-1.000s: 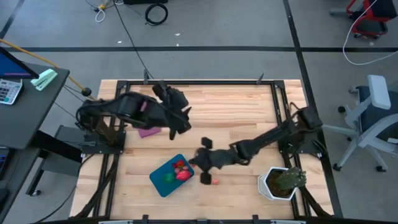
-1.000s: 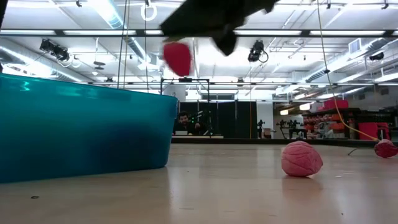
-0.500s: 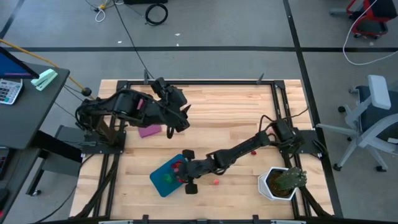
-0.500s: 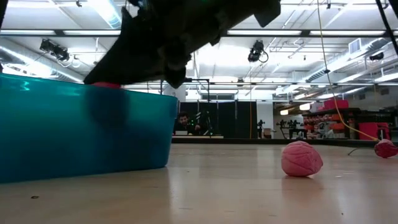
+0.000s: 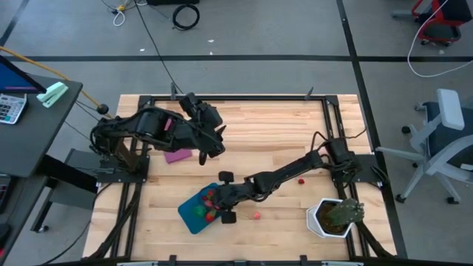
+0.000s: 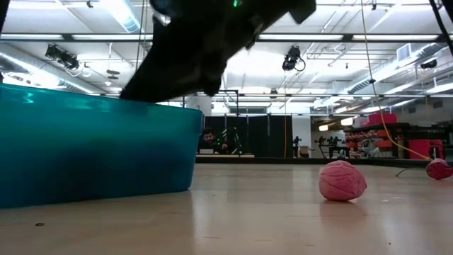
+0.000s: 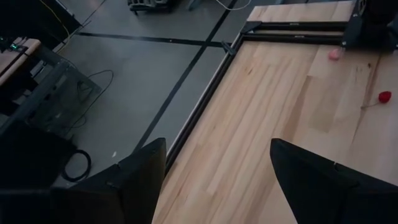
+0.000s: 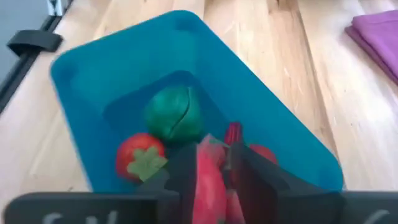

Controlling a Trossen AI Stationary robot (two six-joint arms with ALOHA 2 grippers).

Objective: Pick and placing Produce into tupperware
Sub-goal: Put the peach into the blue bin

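The teal tupperware sits near the table's near edge. Inside it lie a green toy vegetable, a red tomato-like piece with a green top and other red pieces. My right gripper reaches down into the container, opening to let go of a pink-red produce piece. A pink piece and a red one rest on the table to the container's right. My left gripper hangs open over the table's far left part. My right gripper is opening to let go of the pink-red produce piece between its two fingers, coming slanting down from the table's right. The piece sits low inside the tupperware among the other pieces. Whether it rests on them, I cannot tell.
A flat purple rectangle lies under the left arm. A spiky green plant in a white pot stands at the near right corner. Bare wood stretches across the table's far right part.
My right gripper has carried the red piece from above the table toward the left edge, over the tupperware's rim, and lowered it inside. In the low view the piece has gone from hanging in the open to hidden behind the teal wall. The left arm has stayed in place.
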